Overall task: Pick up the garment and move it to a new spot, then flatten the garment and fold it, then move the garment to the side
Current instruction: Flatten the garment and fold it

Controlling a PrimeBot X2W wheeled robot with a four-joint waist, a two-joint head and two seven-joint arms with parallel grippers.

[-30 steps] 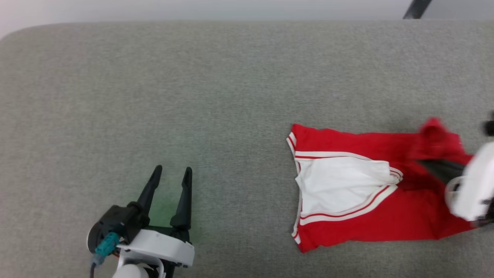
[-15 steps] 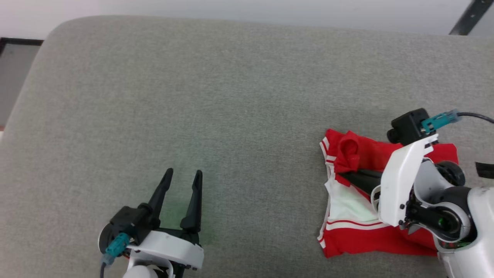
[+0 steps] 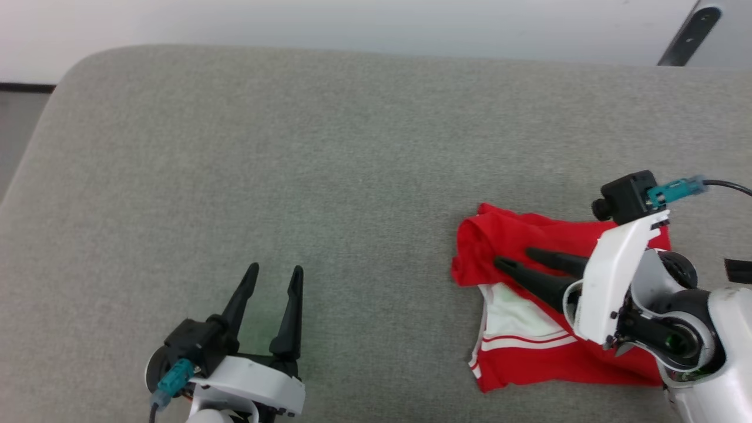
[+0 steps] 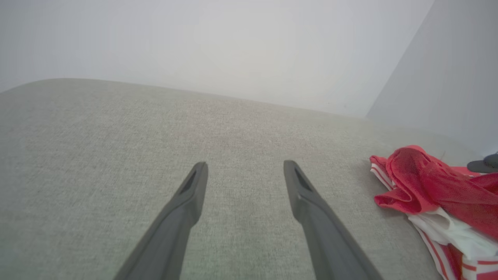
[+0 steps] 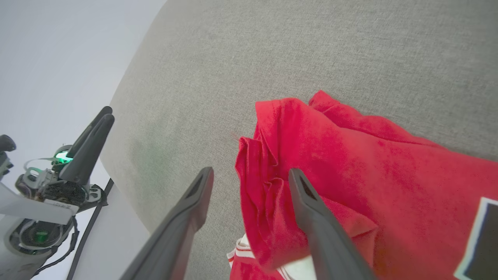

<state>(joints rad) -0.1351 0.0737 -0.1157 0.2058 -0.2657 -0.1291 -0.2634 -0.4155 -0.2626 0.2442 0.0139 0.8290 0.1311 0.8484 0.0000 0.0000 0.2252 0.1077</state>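
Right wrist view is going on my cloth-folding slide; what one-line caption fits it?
Open right gripper above the bunched edge of the red jersey T-shirt on a grey cushion.

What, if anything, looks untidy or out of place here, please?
The garment is folded unevenly: its far left corner is bunched into a rumpled red lump by the open right gripper, and a white sleeve shows beneath.

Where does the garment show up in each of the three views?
Head view: the garment lies at lower right, beneath the open right hand.
Left wrist view: the garment sits at the right edge, red bunched over white.
Right wrist view: the garment spreads from centre to lower right.
Shared landmark: the left hand, lower left in the head view, far left in the right wrist view, bottom centre in its own.
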